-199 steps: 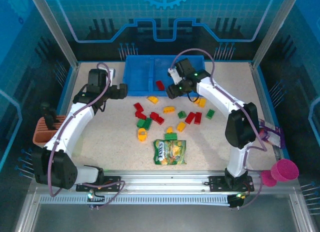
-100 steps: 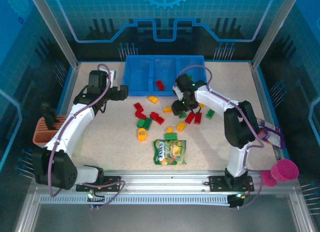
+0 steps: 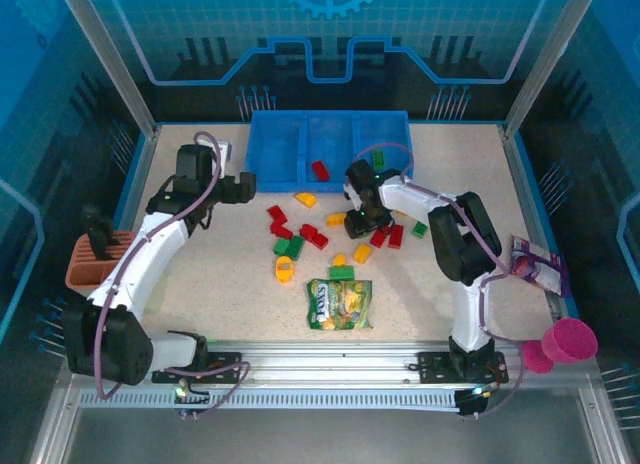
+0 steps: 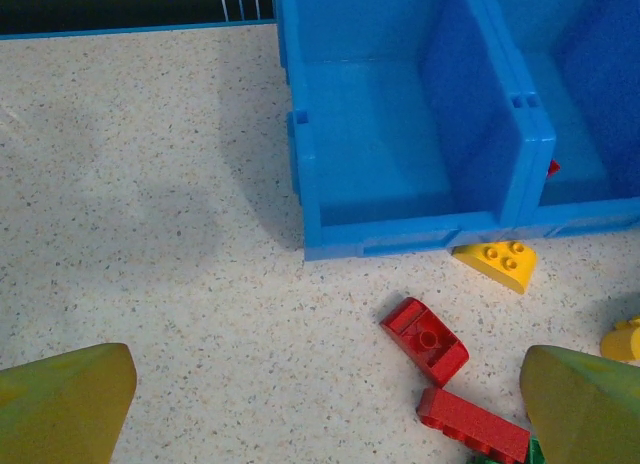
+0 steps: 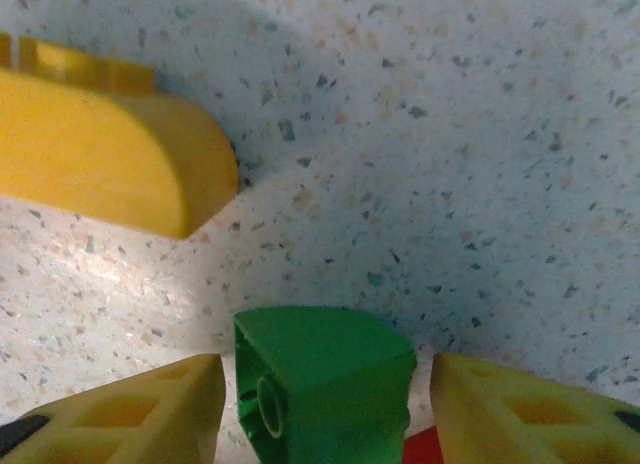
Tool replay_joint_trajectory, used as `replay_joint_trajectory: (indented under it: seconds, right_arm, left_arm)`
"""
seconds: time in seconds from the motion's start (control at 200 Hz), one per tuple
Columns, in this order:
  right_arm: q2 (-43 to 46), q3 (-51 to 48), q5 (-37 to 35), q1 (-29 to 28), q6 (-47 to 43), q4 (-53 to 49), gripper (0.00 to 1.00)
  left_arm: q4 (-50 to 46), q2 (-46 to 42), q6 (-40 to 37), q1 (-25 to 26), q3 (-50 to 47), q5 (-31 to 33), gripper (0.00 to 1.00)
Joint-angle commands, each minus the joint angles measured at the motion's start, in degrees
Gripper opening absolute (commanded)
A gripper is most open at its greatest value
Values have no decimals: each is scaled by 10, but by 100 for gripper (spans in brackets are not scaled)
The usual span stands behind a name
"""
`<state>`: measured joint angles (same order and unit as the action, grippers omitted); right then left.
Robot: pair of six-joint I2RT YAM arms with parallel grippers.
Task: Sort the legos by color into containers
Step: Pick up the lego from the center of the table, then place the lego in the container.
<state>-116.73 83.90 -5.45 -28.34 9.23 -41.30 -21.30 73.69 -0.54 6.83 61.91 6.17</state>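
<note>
Red, green and yellow legos lie scattered on the table in front of the blue tray, whose compartments are the containers. One red lego lies in the middle compartment. My right gripper is down in the pile. In the right wrist view its jaws stand on either side of a green lego with a thin gap on each side. A yellow lego lies just beyond. My left gripper hovers wide open by the tray's left corner, to the left of a red lego and a yellow one.
A green-yellow candy bag lies in front of the pile. An orange-brown basket sits at the left edge. A pink cup and a purple packet are at the right.
My right gripper came away from the tray, leaving the red lego in it, and dropped into the pile around a green lego, jaws narrowing. The left arm has not moved.
</note>
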Motion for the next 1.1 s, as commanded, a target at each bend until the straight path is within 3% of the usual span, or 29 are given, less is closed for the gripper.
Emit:
replay_joint_trajectory:
  seconds: [0.0,0.37,0.761,1.096]
  right_arm:
    - [-23,10,-15,3,2,-3,54]
    - [-10,-10,-39,2,-13,-17,33]
    - [79,55,-38,26,-44,-35,32]
    - [28,170,-61,86,-105,23,34]
  left_arm:
    - [13,-18,-17,2,-9,-4,99]
    - [23,-21,-24,2,-18,-4,99]
    - [22,-14,-23,2,-15,3,99]
    - [21,-16,-23,2,-14,42,99]
